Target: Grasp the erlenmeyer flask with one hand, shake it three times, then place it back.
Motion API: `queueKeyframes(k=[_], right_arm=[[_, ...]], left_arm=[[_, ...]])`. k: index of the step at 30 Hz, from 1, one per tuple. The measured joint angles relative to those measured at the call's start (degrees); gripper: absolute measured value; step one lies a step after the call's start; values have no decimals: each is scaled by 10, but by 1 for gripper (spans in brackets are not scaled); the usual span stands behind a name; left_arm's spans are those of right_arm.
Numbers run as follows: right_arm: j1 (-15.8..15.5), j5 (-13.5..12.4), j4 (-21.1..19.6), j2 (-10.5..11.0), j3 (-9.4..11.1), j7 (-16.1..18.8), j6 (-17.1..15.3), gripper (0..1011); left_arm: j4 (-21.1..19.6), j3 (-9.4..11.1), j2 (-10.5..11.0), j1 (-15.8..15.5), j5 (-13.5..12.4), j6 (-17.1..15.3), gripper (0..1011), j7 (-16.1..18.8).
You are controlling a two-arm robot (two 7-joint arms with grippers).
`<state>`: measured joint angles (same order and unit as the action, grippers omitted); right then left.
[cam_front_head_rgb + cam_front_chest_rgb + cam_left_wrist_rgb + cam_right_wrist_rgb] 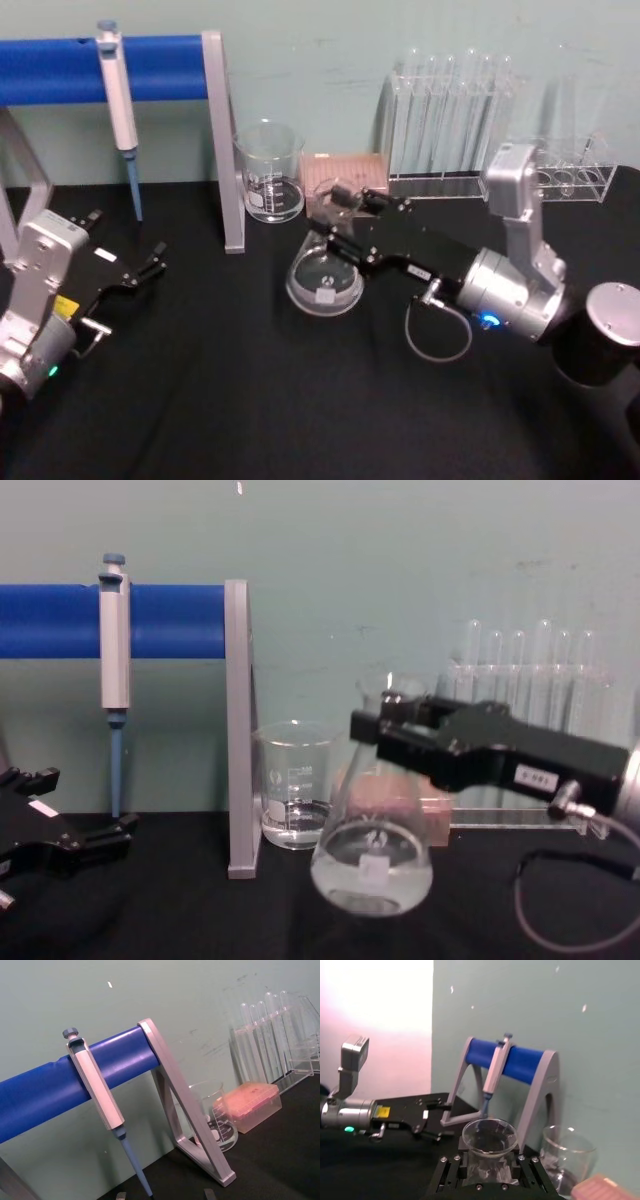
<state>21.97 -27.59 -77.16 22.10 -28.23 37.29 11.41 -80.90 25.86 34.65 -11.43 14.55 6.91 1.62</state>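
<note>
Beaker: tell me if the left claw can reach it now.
Probably not straight: the stand's grey leg sits between left claw and beaker. Right claw grips the flask beside it.

Pale green wall (400, 30), black tabletop (250, 400), bright patch (375, 995), perhaps a window, beside it

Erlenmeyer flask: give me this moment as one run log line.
step: lift | black right gripper: shut on neck of clear glass conical erlenmeyer flask, upright | black left gripper: open, parked at left

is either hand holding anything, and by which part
The right hand grips the flask by its narrow neck, just below the rim. The left hand holds nothing.
</note>
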Motion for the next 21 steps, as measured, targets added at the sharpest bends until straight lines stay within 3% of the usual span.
queueKeyframes(k=[8,21], right_arm=[[-28,2,-51,12,29,-40,-7,453],[-66,10,-93,14,62,-90,-23,453]], left_arm=[[0,0,0,0,0,0,1001,0],[0,0,0,0,0,0,1001,0]])
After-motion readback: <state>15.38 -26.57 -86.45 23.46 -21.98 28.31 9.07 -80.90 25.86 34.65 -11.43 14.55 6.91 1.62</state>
